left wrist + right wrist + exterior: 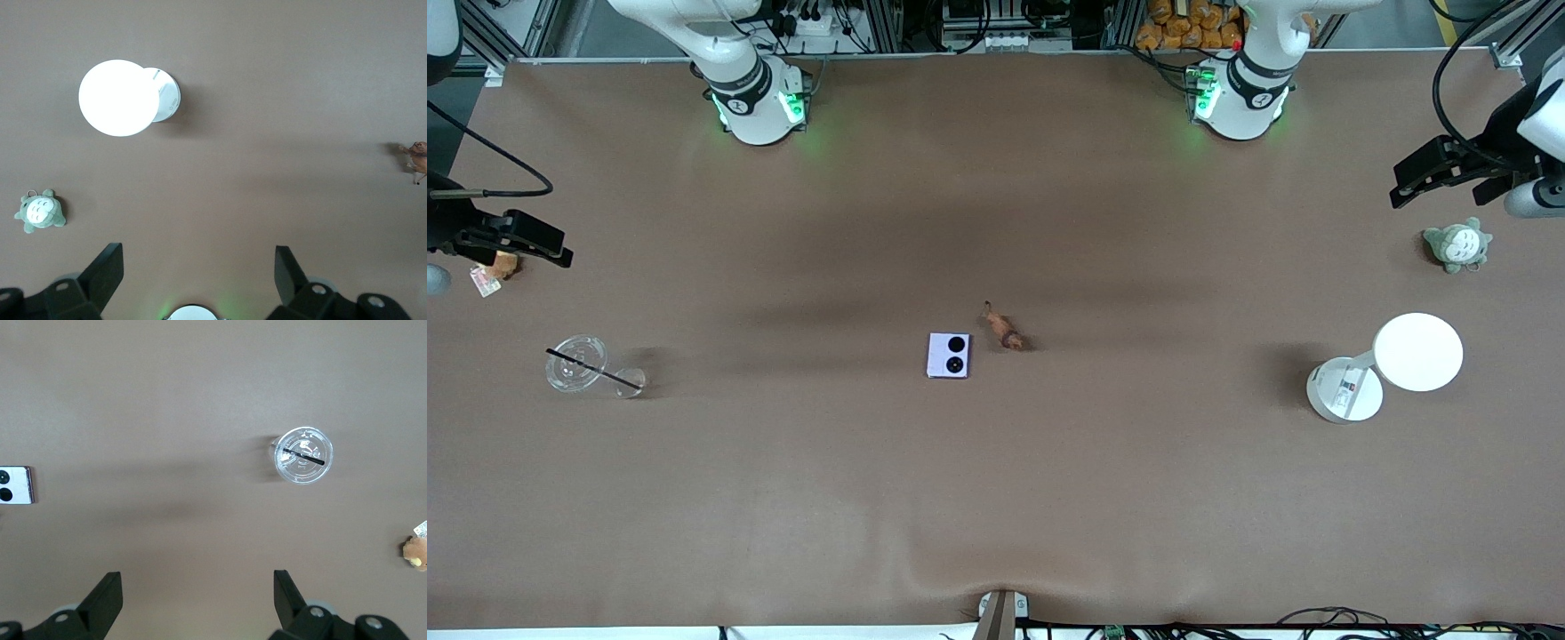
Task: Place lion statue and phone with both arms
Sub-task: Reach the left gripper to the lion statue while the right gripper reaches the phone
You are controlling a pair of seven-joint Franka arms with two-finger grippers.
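The phone [949, 355], pale lavender with two black circles, lies flat in the middle of the table. It also shows in the right wrist view [17, 485]. The lion statue [1005, 329], tiny and brown-orange, lies just beside it toward the left arm's end and slightly farther from the front camera. It also shows at the edge of the left wrist view [417, 157]. My left gripper [1440, 188] hangs open and empty over the left arm's end of the table [198, 267]. My right gripper [534, 242] hangs open and empty over the right arm's end [198, 590]. Both are well away from the phone and the lion statue.
A grey-green plush [1458, 244] and a white round lamp [1418, 351] are at the left arm's end of the table. A clear lidded cup with a black straw [578, 363] and a brown plush with a tag [503, 265] are at the right arm's end.
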